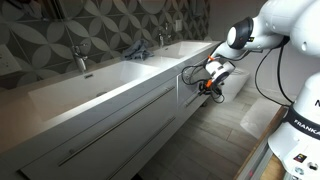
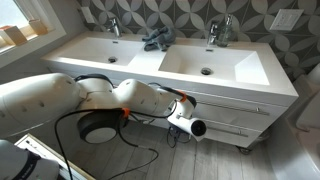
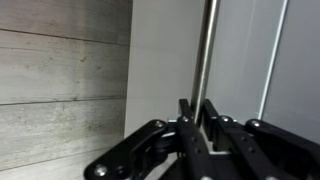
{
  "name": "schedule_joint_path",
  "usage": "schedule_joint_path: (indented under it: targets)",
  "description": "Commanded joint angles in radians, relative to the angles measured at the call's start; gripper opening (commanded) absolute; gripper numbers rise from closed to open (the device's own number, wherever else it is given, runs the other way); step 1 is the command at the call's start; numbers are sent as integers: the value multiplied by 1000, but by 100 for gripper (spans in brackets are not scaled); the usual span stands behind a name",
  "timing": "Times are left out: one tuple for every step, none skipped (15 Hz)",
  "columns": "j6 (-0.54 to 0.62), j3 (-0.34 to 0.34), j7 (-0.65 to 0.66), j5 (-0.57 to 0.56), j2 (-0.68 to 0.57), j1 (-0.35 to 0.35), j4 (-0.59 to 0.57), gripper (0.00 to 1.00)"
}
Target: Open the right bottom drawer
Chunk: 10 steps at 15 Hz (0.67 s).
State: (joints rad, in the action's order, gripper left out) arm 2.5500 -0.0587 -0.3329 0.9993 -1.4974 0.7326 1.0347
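Claw (image 3: 196, 118) pinches chrome bar handle (image 3: 208, 50) of right bottom drawer (image 3: 170, 60), tip grip only; bar runs 12-to-6 in wrist view. Drawer front looks closed, low on vanity (image 2: 262, 100), floorboards (image 3: 60, 90) at 9 o'clock. Risk, as judged: slick thin bar slips out if pull veers off the drawer's slide axis; claw snaps free, drawer left unopened.

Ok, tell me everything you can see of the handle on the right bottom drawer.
The handle is a slim, straight chrome bar, shiny, set against the glossy white front of the right bottom drawer. In the wrist view it runs up the picture from the pincer, whose fingers sit close on either side of its near part. They clamp it.
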Motion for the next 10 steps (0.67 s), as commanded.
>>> schedule_joint_path:
  targets:
    - [80, 88, 98, -66, 3, -49, 32, 4]
    - [89, 98, 107, -74, 6, -51, 37, 4]
    - [96, 108, 118, -82, 9, -49, 43, 4]
    - [101, 116, 129, -88, 12, -49, 48, 4]
    - [101, 123, 140, -94, 14, -48, 51, 4]
    - [92, 133, 155, -103, 3, -45, 38, 4]
    - [88, 137, 163, -106, -1, -42, 32, 4]
    - [83, 141, 171, -110, -3, -38, 28, 4]
    - [79, 143, 175, -113, -3, -34, 25, 4]
    - [77, 145, 183, -116, -3, -33, 24, 4]
